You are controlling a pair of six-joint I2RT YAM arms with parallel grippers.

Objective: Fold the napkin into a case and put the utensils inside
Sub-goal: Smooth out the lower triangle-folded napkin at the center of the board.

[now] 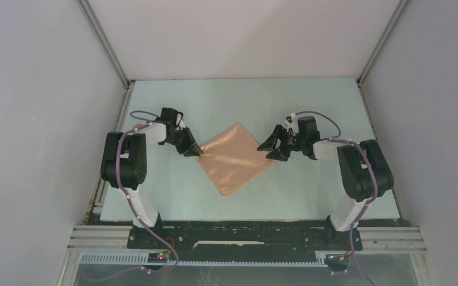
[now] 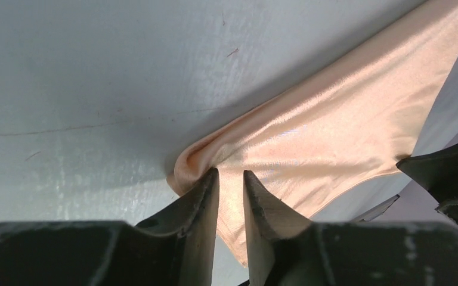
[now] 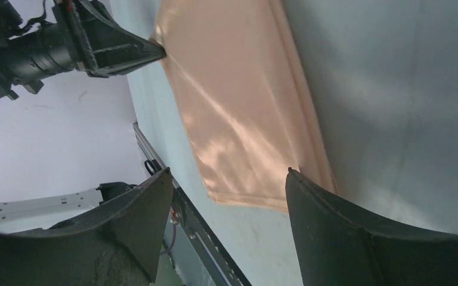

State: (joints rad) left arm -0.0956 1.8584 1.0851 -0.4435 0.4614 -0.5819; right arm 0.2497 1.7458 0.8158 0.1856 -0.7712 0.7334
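The peach napkin (image 1: 235,158) lies flat as a diamond in the middle of the table; no case is formed. My left gripper (image 1: 194,150) is at its left corner. In the left wrist view its jaws (image 2: 231,173) stand nearly together on the puckered, slightly raised cloth (image 2: 334,119). My right gripper (image 1: 268,149) is open and empty just above the napkin's right corner. In the right wrist view it (image 3: 226,173) frames the cloth's near edge (image 3: 238,101), with the left gripper (image 3: 119,50) at the far corner. The utensils are out of view.
The pale green table (image 1: 310,107) is enclosed by grey walls at the back and both sides. A black rail (image 1: 244,229) with the arm bases runs along the near edge.
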